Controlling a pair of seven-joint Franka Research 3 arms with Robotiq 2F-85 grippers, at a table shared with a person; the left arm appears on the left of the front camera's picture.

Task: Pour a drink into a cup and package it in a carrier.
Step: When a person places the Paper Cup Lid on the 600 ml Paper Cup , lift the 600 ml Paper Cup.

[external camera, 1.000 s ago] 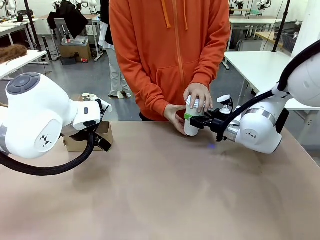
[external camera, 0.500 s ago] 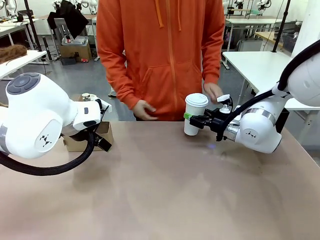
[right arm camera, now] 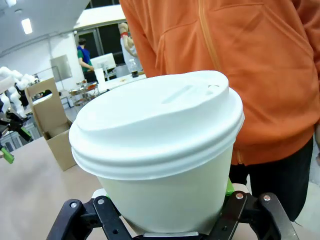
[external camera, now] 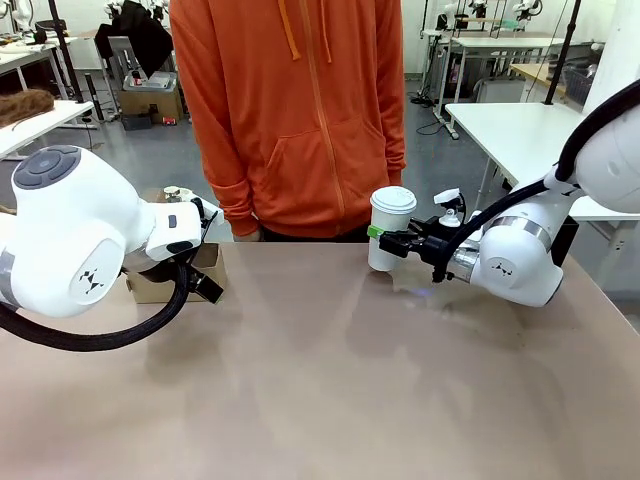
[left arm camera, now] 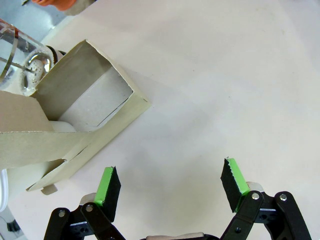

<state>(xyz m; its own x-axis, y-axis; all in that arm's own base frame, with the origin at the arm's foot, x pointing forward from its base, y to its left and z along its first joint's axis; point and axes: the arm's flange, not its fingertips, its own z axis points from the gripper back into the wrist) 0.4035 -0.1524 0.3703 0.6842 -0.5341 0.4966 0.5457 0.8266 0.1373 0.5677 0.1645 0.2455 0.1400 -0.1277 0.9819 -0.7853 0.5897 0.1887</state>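
Front view: the right gripper [external camera: 384,237] pinches the cup [external camera: 391,212], lidded and upright, near the far edge of the table [external camera: 330,380], in front of the person [external camera: 300,120]. The carrier [external camera: 212,267] sits well apart, behind the left arm.

Left wrist view: the left gripper [left arm camera: 172,179] hangs over bare table with its 2 fingers spread and empty. The carrier lies just beside it, touching a glass pitcher [left arm camera: 17,55].

Right wrist view: the green pads clamp the cup's body below the lid.

Pouring and lidding look done, so packaging is in hand. Next the cup must travel across, level, and drop straight into 1 carrier slot.
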